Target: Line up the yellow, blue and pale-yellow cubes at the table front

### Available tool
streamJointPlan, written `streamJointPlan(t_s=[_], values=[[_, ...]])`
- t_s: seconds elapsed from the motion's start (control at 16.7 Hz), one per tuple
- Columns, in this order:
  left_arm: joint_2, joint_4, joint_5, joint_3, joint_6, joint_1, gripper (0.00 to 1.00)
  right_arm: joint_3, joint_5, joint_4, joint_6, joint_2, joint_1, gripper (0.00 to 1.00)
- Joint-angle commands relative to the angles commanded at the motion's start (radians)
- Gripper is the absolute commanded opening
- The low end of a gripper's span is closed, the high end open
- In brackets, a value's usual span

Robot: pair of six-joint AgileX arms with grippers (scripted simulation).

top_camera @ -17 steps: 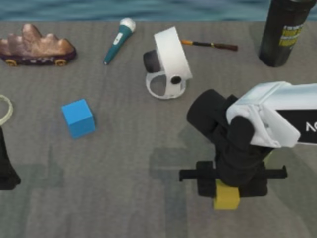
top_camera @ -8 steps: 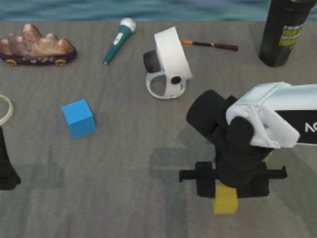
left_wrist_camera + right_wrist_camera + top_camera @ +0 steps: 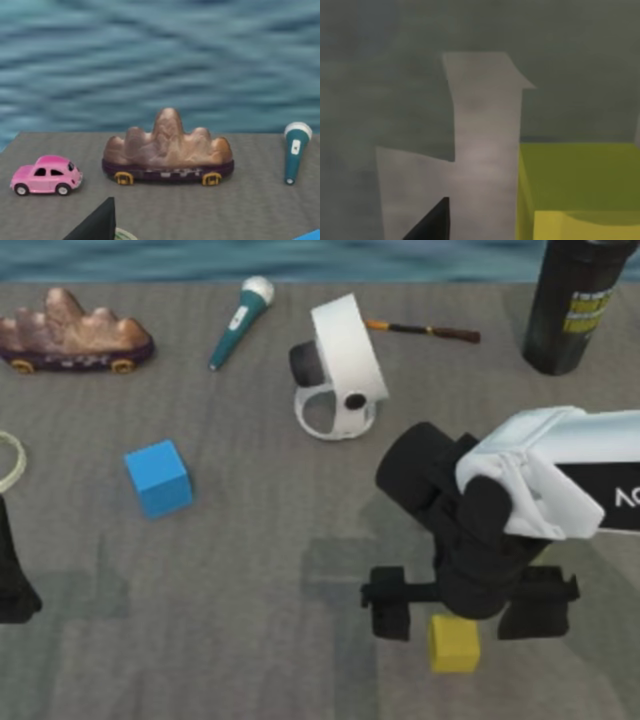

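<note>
Yellow cube (image 3: pixel 454 643) sits on the grey surface (image 3: pixel 250 620) near the front, right of centre, with the right pincer (image 3: pixel 468 612) spread wide above it, fingers well clear of both sides and holding nothing. Lifting away askew could clip the cube and turn it out of line. Blue cube (image 3: pixel 158 478) lies well apart at left, near the parked left arm.

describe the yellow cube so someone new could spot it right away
Find the right arm's big white-and-black body on the table's right side. Under its open right gripper, near the front edge, sits the yellow cube. It is the only saturated yellow block; the blue cube lies far left.
</note>
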Motion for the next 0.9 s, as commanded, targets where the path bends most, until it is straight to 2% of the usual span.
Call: streamJointPlan(t_s=[0.42, 0.9], values=[[0.0, 0.0, 0.0, 0.0, 0.0, 0.0, 1.0, 0.014, 0.0, -0.017, 0.001, -0.007, 0.001, 1.0], [0.0, 0.0, 0.0, 0.0, 0.0, 0.0, 1.0, 0.159, 0.0, -0.27, 0.001, -0.112, 0.011, 1.0]])
